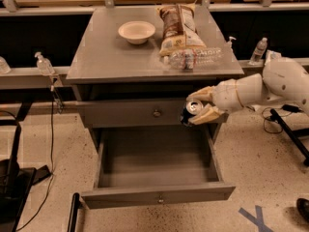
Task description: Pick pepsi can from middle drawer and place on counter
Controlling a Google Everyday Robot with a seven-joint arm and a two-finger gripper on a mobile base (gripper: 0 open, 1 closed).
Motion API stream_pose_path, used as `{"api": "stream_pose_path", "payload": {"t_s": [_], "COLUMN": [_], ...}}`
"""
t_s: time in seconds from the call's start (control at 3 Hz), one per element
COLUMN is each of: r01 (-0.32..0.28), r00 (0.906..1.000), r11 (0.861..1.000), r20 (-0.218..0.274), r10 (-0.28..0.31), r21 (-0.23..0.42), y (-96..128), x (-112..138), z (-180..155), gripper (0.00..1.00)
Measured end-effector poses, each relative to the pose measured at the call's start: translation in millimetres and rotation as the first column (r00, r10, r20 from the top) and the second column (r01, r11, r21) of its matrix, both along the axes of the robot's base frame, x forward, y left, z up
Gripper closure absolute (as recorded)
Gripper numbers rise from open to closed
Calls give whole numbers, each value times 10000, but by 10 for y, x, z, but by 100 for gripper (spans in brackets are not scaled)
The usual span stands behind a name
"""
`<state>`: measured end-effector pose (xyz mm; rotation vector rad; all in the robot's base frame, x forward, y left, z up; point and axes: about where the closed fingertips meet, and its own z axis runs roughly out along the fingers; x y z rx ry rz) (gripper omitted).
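Note:
My gripper point(199, 106) comes in from the right on a white arm and is shut on the pepsi can point(190, 111), a dark-blue can with a silver top, tilted toward the camera. It holds the can in front of the closed top drawer, above the right rear part of the open middle drawer point(157, 195), which is pulled out and has nothing in it. The counter point(111, 57) is the grey cabinet top just above and behind the can.
On the counter stand a white bowl point(136, 31), a chip bag point(177, 28) and a clear plastic bottle point(195, 58) lying near the right front edge. Small bottles point(43, 64) stand on the side rails. Cables run along the floor at left.

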<state>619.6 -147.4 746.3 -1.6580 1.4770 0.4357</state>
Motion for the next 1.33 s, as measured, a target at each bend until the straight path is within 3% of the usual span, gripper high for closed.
{"api": "stream_pose_path", "payload": {"t_s": [0.67,1.33], "r01": [-592,-1729], "r00": [9963,9846], "r11": [9969,9840], "r20": [594,187], "r10": [623,1738], "r21": [-523,-421], "y": [145,348], "x": [96,236], "z": [791,1214], "gripper": [100,100]}}
